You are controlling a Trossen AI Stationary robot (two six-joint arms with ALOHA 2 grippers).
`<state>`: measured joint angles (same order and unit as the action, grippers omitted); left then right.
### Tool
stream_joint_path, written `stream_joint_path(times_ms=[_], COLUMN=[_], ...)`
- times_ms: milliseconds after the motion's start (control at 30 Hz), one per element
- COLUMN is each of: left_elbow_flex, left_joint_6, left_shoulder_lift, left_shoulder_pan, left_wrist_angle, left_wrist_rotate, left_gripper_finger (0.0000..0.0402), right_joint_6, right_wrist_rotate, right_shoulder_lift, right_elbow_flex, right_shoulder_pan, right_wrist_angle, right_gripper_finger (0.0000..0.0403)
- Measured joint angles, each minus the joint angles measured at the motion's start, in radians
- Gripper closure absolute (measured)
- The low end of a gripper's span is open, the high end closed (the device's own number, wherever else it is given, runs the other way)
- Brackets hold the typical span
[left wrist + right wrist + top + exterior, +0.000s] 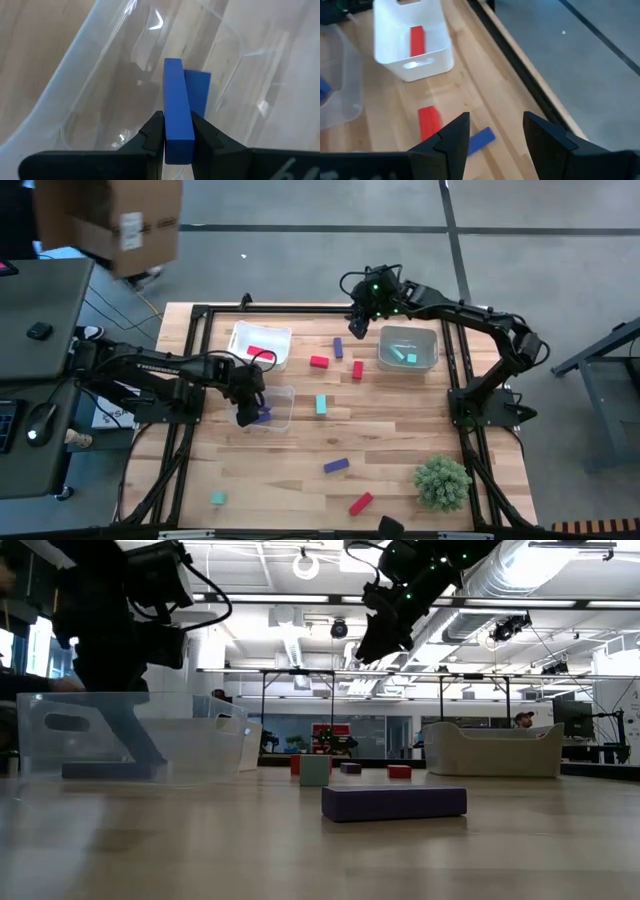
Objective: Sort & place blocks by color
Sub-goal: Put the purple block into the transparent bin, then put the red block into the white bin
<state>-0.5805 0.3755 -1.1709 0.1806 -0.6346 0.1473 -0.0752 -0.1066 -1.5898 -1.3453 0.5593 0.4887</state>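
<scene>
My left gripper (248, 413) reaches into the clear bin (283, 393) and is shut on a purple bar (178, 112). A second purple block (199, 91) lies on the bin floor beside it. My right gripper (495, 135) hangs open, high above the table's far side (385, 635), over a purple bar (481, 140) and a red bar (429, 123). A white bin (243, 338) holds a red bar (261, 353), and a grey bin (432, 350) holds teal blocks (404, 356). Loose on the table are a teal block (321, 405), a purple bar (336, 466) and a red bar (361, 503). My left gripper pinches the purple bar by its near end (178, 142) between the two fingers (152, 132), which lie along its two long sides. The fingers come from above, slanting down into the clear bin. The bar sticks out ahead of the fingertips; whether its far end rests on the bin floor I cannot tell.
A bushy green plant ball (442, 482) stands near the table's near right corner. A teal block (217, 498) lies near the near left corner, and another red block (357, 369) sits mid-table. A black frame (200, 310) runs along the table's edges.
</scene>
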Motion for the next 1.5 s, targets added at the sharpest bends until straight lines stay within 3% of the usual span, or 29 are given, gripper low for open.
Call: stream_joint_path(times_ms=[300, 700, 933, 1500], left_elbow_flex=[0.040, 0.041, 0.035, -0.212], left_joint_6=[0.045, 0.067, 0.067, -0.082], left_shoulder_lift=[0.002, 0.001, 0.001, 0.002], left_shoulder_pan=[0.000, 0.000, 0.000, 0.012], left_wrist_angle=[0.063, 0.063, 0.058, -0.010], left_wrist_rotate=[0.002, -0.002, -0.001, -0.002], left_gripper_finger=[0.0353, 0.0283, 0.0269, 0.0268], right_joint_6=[0.001, 0.035, 0.035, 0.012], right_wrist_rotate=[0.053, 0.055, 0.054, 0.049], right_shoulder_lift=[0.000, -0.001, -0.001, -0.001], right_elbow_flex=[0.000, 0.000, 0.000, 0.000], right_shoulder_pan=[-0.070, -0.129, -0.160, -0.173], right_wrist_angle=[0.003, 0.017, 0.063, 0.076], right_gripper_finger=[0.0229, 0.0229, 0.0229, 0.0229])
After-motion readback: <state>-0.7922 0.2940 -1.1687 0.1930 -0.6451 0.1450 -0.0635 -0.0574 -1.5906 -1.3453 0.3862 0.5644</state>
